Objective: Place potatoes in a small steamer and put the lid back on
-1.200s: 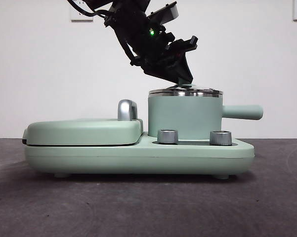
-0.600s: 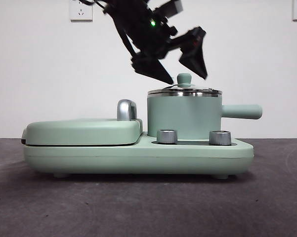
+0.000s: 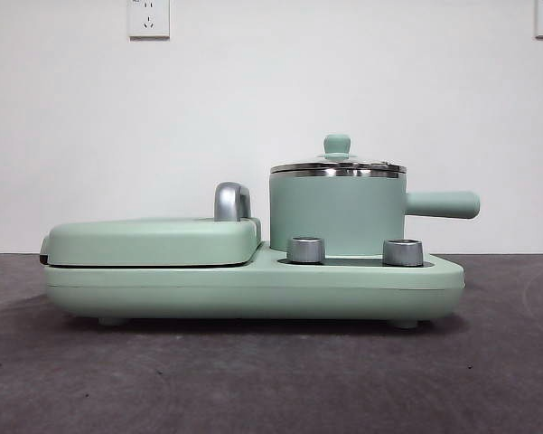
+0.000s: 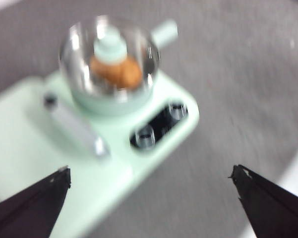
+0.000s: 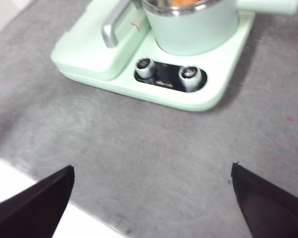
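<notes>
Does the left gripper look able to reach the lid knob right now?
Probably yes: the left gripper is open, higher than the small steamer and well off to its side, with nothing between it and the lid knob.

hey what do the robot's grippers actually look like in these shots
Only the jaw tips show. The left gripper has two black, wedge-shaped jaws tapering to points, matte and blurred. The right gripper looks alike: two plain black wedges. No cables or markings are visible.

A mint-green cooker base (image 3: 253, 289) sits on the grey table (image 3: 271, 380).
</notes>
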Available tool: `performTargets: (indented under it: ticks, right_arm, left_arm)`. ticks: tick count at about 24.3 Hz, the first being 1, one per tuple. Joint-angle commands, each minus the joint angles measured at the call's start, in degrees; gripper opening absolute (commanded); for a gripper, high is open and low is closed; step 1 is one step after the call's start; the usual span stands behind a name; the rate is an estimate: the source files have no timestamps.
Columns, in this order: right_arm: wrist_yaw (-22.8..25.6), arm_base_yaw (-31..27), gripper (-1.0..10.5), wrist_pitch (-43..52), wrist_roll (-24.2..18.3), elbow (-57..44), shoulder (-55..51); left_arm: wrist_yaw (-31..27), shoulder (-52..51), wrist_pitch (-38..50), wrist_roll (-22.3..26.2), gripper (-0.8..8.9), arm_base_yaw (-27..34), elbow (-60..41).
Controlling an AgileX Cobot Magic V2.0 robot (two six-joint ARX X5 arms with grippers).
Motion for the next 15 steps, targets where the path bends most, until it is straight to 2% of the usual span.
performTargets:
  ticks: [1, 7, 13, 15]
  right_arm:
    - [-0.4, 0.5, 5.0, 2.3, 0.6, 0.4, 0.1]
    - [-1.7, 0.5, 5.0, 6.1, 0.5, 0.4, 0.1]
    - [-2.4, 0.5, 5.0, 6.9, 0.3, 0.4, 0.2]
    - [-3.2, 0.5, 4.9, 6.9, 0.3, 0.4, 0.2]
  left_arm:
    - [1.7, -3.9, -9.8, -1.0, 5.27, -0.5, 0.7]
    - [4.5, -14.8, -11.3, -1.9, 5.27, -0.5, -4.5]
    - [4.2, -29.4, -3.8, -4.8, 5.26, -0.5, -16.8]
    - [2.0, -34.2, -1.4, -5.4, 5.26, -0.5, -20.9]
